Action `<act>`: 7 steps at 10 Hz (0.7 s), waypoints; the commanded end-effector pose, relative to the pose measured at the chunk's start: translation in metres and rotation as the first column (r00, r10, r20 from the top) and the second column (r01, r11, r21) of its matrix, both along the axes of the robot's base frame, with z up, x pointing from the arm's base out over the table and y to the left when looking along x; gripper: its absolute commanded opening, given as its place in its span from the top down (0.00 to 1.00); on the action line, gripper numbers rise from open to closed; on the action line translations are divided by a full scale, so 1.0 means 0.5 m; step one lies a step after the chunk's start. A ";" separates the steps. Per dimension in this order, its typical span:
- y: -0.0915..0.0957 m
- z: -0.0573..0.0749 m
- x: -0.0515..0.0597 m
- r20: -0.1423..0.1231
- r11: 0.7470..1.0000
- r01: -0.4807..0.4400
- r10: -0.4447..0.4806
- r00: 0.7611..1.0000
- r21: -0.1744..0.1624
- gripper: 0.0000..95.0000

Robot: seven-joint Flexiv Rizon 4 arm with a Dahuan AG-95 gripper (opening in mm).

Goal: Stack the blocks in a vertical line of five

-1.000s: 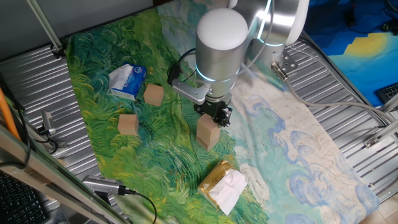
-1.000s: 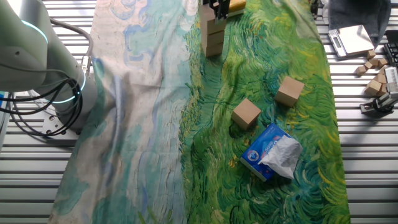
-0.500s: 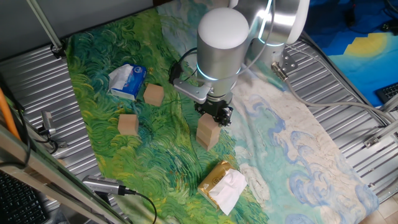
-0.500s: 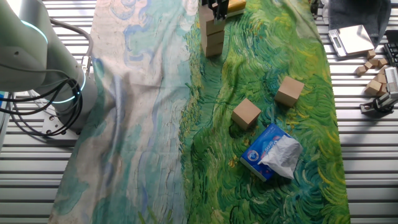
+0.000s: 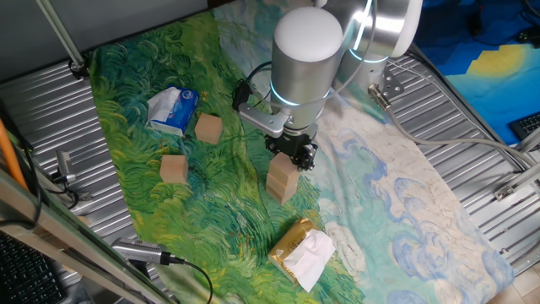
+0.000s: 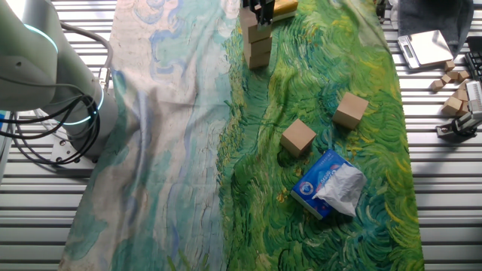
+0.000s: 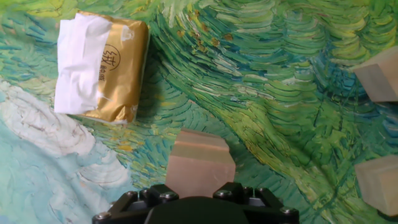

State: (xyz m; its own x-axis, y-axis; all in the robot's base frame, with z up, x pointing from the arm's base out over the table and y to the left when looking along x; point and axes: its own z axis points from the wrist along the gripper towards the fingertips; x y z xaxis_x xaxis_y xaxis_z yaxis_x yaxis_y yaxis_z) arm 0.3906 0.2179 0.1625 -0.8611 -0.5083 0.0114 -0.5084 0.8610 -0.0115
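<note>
The painted cloth covers the table, and all positions below are given relative to the stack of blocks standing near the edge of its green part, by the pale part.

Stack: in the other fixed view the stack reads as three wooden cubes one on another, upright and roughly aligned. From the hand view its top face sits at the bottom centre of the picture.

Gripper: positioned directly over the stack, at its upper end. The fingers are largely hidden by the wrist in one fixed view and cut off by the frame edge in the other; whether they are apart or clamped on the top cube cannot be told.

Loose blocks: two remain on the green cloth, apart from the stack and from each other. One block lies just beside the blue-and-white packet; the second block lies a little farther from the stack.

Other items: a yellow-and-white packet lies near the stack, on the side away from the loose blocks, not touching it.
</note>
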 end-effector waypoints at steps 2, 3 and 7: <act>-0.001 -0.002 0.000 0.001 1.000 -0.001 0.001 1.000 0.001 1.00; 0.000 -0.002 0.000 0.003 1.000 -0.001 0.001 1.000 0.004 1.00; 0.001 -0.003 0.001 -0.001 0.999 0.021 -0.021 1.000 0.029 1.00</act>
